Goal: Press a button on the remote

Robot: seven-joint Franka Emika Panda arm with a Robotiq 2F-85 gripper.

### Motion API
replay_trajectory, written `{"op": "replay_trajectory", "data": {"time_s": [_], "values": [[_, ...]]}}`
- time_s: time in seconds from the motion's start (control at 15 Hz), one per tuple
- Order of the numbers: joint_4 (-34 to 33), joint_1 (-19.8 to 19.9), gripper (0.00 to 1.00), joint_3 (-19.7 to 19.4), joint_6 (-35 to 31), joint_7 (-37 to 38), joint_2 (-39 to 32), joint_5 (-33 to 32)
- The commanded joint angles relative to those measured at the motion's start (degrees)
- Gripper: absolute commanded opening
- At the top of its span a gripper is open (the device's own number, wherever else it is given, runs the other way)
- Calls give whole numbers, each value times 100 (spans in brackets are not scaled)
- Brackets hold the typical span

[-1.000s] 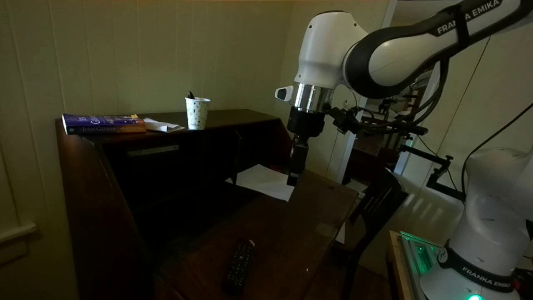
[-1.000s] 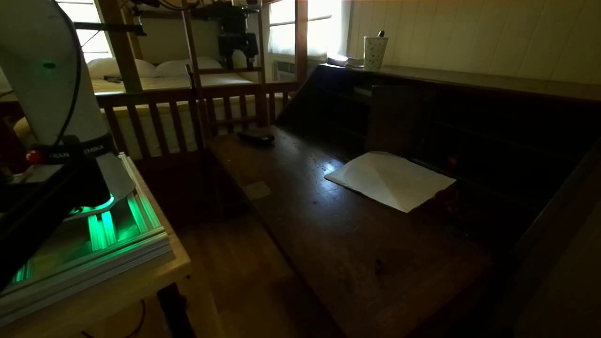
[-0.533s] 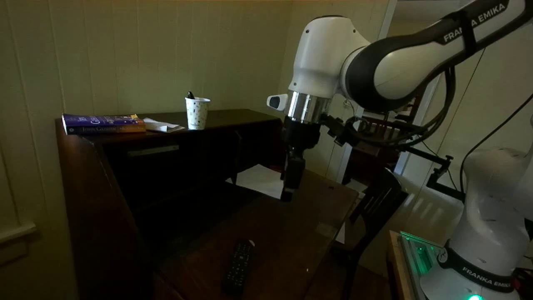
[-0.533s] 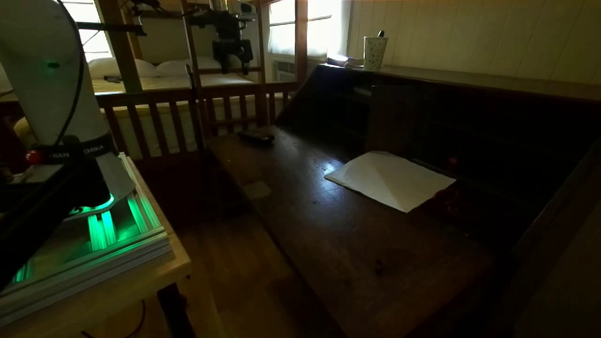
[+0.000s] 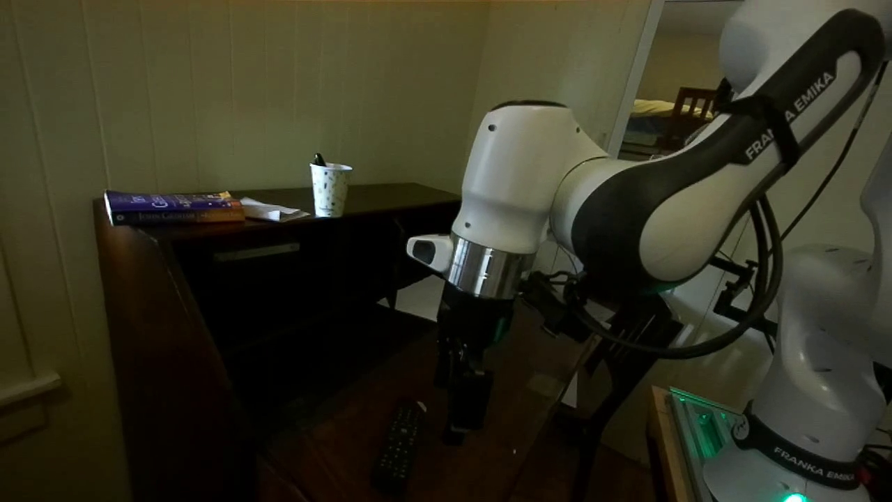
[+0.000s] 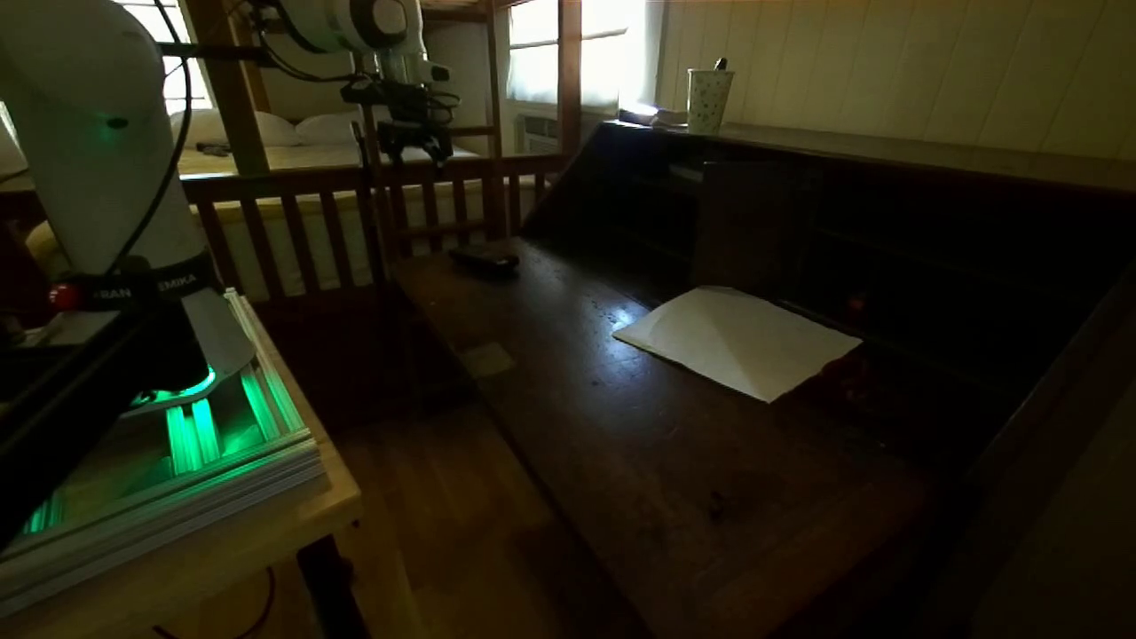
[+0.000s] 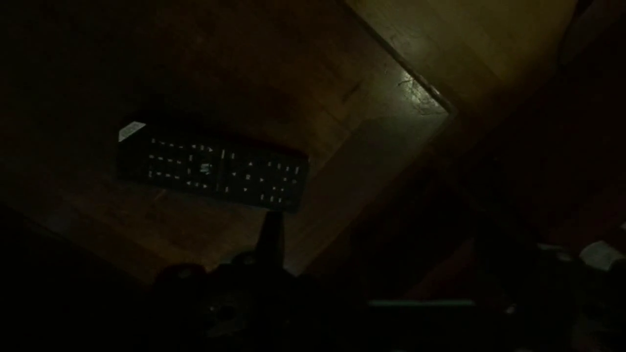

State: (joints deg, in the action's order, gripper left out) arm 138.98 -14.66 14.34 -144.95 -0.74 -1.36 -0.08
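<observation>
remote (image 5: 399, 446), keys up on the near end of the desk (image 5: 341, 425) in an exterior view, lies left of the hovering gripper (image 6: 415, 155), whose fingers (image 7: 271, 238) stand apart with nothing seen between; they point down, presumably so one tip can press from above.

In an exterior view, the gripper (image 5: 447, 413) hid part of the paper (image 5: 415, 300) and 3 edges, top, right and bottom, cut off the arm (image 5: 676, 233). In the wrist view, most marks (image 7: 248, 177) on the remote (image 7: 215, 160) were too small to read; darkness hid much of the gripper.
</observation>
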Motion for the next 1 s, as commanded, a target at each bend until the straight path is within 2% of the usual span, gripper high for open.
{"op": "replay_trajectory", "data": {"time_s": [0.0, 0.07, 0.13, 0.2, 0.27, 0.33, 0.93], "values": [[-29, 10, 100, 4, -3, -15, -55, 7], [-55, 15, 100, -1, -4, -23, -84, 6], [-74, 31, 100, -54, -86, 222, -141, -388], [-85, 26, 100, -37, -241, 100, -197, -342], [-84, 21, 75, -52, -424, 257, -268, -542], [-83, 17, 74, -57, -596, 285, -341, -624], [-146, -143, 9, -383, -1628, 1272, -1056, -1893]]}}
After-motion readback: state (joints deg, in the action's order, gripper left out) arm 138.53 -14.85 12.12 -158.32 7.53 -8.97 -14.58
